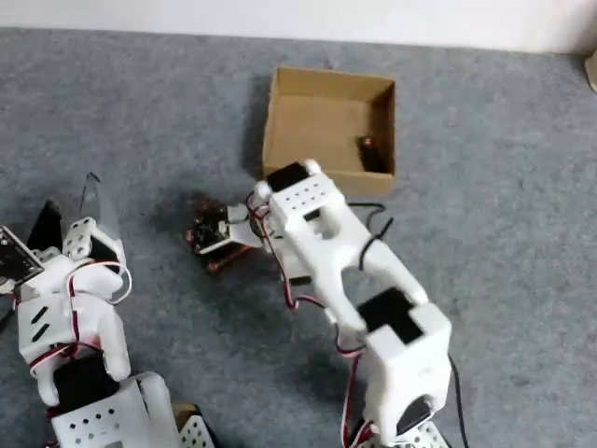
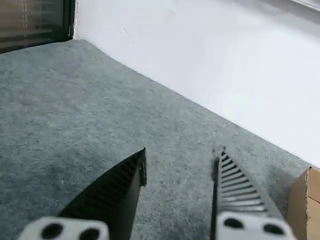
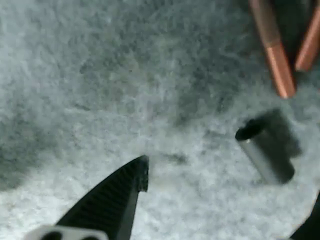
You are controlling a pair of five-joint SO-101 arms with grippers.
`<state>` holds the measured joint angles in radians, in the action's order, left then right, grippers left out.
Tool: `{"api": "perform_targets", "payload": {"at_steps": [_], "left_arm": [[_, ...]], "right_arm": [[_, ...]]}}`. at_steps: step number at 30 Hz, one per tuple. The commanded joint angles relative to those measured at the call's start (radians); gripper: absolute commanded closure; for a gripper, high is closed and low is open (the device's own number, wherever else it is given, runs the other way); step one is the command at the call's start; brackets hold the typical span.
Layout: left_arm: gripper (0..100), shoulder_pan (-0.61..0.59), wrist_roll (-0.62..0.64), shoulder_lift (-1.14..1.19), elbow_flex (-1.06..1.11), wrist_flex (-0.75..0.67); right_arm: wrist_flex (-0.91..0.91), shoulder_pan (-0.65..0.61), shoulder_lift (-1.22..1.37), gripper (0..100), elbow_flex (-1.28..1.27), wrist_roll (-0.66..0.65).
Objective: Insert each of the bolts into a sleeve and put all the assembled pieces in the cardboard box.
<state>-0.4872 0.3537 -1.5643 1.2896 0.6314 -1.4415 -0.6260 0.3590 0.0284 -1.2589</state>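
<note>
A dark metal sleeve [image 3: 265, 150] lies on the grey carpet, its open end up and tilted. Two copper bolts [image 3: 272, 47] lie just beyond it. My right gripper [image 3: 230, 185] hangs open low over the carpet, with the sleeve close to one finger and nothing held. From above, the right gripper [image 1: 210, 235] sits to the right of the copper bolts [image 1: 219, 264], in front of the cardboard box [image 1: 326, 93]. One dark assembled piece [image 1: 371, 154] lies inside the box. My left gripper [image 2: 181, 155] is open and empty, held above bare carpet at the far left [image 1: 89, 196].
A white wall [image 2: 225, 65] borders the carpet beyond the box. A corner of the cardboard box [image 2: 305, 205] shows past the left gripper. The right arm's white body [image 1: 345, 252] stretches from the front right to the table's middle.
</note>
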Motion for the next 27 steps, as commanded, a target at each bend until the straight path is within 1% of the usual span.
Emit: {"api": "perform_targets", "payload": {"at_steps": [1,9,11,13,18,20,21,24,27], "left_arm": [[79,-0.015,0.0,-0.012,-0.053,0.003],[79,-0.015,0.0,-0.012,-0.053,0.005],[79,-0.015,0.0,-0.012,-0.056,0.025],[79,-0.015,0.0,-0.013,-0.058,0.035],[79,-0.015,0.002,-0.013,-0.058,0.035],[79,-0.015,0.002,-0.013,-0.058,0.035],[79,-0.015,0.002,-0.013,-0.058,0.035],[79,-0.015,0.002,-0.013,-0.058,0.035],[79,-0.013,0.002,-0.013,-0.056,0.035]], "right_arm": [[-0.019,0.01,0.042,54.5,0.064,-0.023],[-0.022,0.008,0.209,54.5,0.196,-0.018],[-0.028,0.012,0.239,56.3,0.239,-0.018],[-0.028,0.013,0.257,63.3,0.262,-0.017],[-0.028,0.013,0.278,90.6,0.269,-0.017],[-0.028,0.012,0.283,97.4,0.269,-0.017],[-0.028,0.012,0.283,99.0,0.269,-0.017],[-0.028,0.012,0.283,99.5,0.269,0.002],[-0.028,0.012,0.283,99.5,0.269,0.104]]}}
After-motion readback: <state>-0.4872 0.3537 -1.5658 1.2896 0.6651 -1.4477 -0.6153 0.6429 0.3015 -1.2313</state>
